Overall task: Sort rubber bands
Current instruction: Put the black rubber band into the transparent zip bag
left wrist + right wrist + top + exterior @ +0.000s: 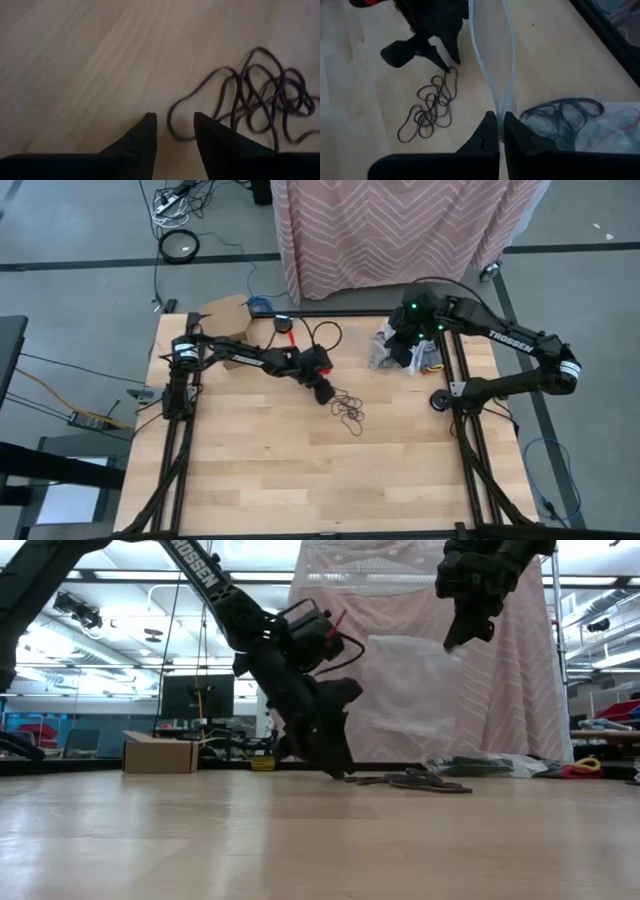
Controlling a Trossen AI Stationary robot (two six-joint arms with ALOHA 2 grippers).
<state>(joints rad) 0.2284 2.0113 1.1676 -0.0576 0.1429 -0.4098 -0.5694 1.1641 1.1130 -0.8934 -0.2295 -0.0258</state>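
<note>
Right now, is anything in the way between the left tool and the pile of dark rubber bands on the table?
Nothing visible. The left tool is open at the table, with the dark rubber bands right beside its tips on bare wood.

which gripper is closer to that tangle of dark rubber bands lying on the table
Left. The left gripper is down at the table, right beside the tangle of dark rubber bands. The right gripper is raised farther off, holding a clear plastic bag.
</note>
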